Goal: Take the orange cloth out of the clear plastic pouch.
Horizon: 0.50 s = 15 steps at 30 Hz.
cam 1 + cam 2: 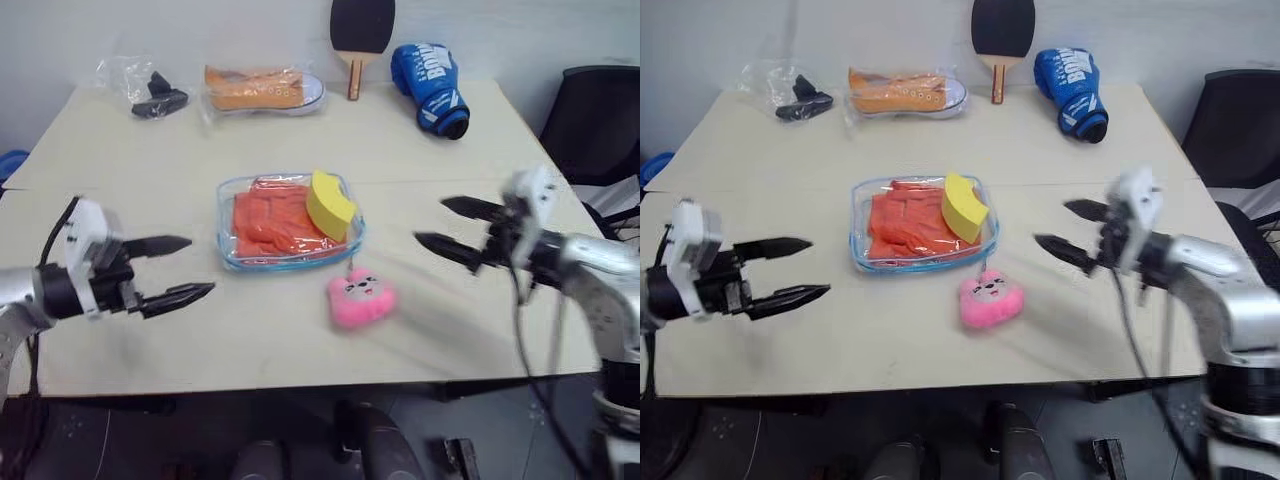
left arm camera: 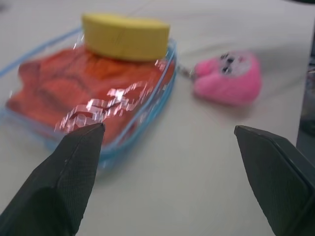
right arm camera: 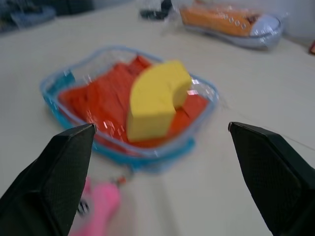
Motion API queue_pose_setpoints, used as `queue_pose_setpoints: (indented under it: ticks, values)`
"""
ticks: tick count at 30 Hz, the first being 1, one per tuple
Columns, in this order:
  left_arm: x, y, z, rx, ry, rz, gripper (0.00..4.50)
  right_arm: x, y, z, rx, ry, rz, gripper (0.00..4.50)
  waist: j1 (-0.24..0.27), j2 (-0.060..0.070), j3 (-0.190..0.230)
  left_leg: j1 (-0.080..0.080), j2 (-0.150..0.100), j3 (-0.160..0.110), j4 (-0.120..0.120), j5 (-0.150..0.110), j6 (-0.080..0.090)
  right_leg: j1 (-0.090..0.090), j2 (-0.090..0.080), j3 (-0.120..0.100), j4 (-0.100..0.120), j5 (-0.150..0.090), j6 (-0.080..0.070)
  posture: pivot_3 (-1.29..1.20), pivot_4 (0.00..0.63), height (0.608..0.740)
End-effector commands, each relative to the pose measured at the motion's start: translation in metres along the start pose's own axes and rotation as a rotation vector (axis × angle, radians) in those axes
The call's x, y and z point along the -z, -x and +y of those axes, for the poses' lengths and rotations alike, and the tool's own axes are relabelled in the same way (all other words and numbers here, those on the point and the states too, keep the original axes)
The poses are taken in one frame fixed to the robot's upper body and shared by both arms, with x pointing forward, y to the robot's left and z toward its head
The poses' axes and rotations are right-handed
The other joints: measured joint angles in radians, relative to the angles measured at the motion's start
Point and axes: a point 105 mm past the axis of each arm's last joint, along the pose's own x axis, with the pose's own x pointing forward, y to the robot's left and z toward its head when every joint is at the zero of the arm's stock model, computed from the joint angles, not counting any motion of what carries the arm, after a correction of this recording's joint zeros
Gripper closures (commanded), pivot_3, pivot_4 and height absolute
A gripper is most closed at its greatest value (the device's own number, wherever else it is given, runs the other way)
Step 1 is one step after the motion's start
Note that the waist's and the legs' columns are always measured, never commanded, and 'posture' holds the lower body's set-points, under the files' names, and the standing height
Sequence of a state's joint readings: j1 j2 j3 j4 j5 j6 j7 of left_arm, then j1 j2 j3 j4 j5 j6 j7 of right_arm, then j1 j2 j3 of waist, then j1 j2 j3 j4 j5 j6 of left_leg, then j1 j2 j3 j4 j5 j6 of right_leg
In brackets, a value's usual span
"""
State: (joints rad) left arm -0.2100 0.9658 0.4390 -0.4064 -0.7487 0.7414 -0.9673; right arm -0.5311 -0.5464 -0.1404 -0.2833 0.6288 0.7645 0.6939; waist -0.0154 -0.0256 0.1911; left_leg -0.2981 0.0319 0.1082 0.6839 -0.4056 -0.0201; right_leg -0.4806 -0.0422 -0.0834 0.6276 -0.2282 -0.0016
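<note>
Basically one orange cloth (image 1: 272, 222), folded, lies inside one clear plastic pouch (image 1: 232, 196) with blue trim, flat at the middle of the table (image 1: 420, 340). One yellow foam wedge (image 1: 330, 204) sits on the pouch's right part, covering some of the cloth. One pink plush charm (image 1: 360, 298) lies just beside the pouch's near right corner; a thin chain seems to link them, hard to make out. Left gripper (image 1: 186, 268) hovers left of the pouch, jaws spread wide, holding nothing. Right gripper (image 1: 442, 224) hovers right of it, blurred, jaws also wide apart and empty. Both point inward at the pouch, apart from it. At the far edge: one orange sneaker (image 1: 262, 88) in clear wrap, one wrinkly clear bag with a black item (image 1: 148, 90), one table tennis paddle (image 1: 358, 35) with its head cut off by the frame, one blue boxing glove (image 1: 430, 86). One dark chair (image 1: 598, 125) at far right, partly cut off.
</note>
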Motion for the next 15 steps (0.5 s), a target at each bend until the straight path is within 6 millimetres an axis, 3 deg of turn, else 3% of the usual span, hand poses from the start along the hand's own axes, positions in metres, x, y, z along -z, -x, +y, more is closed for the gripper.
queue_pose_setpoints:
  ticks: [1,5,15]
  values:
    - [-0.008,-0.006,-0.003,0.037,-0.014,0.001,0.02,-0.009,-0.02,0.009,0.025,-0.021,-0.044,0.0,-0.002,0.0,0.0,-0.001,0.0,-0.001,0.0,0.001,0.0,-0.001,0.0,0.0,0.0,0.0,0.0,0.0,0.15,0.74]
    - [-0.01,-0.013,-0.001,0.055,-0.026,0.004,0.02,0.005,-0.062,0.005,0.062,-0.034,-0.014,0.0,-0.013,0.0,0.0,-0.001,0.0,-0.001,0.001,0.001,0.001,-0.002,0.0,-0.001,-0.001,0.0,0.0,0.0,0.15,0.74]
    - [0.0,-0.015,0.0,0.031,-0.039,0.024,0.02,0.026,-0.109,-0.005,0.036,-0.031,0.065,0.0,-0.018,0.0,0.0,-0.001,0.0,-0.001,0.0,0.002,0.002,-0.004,0.0,-0.001,0.0,0.0,0.0,0.0,0.15,0.74]
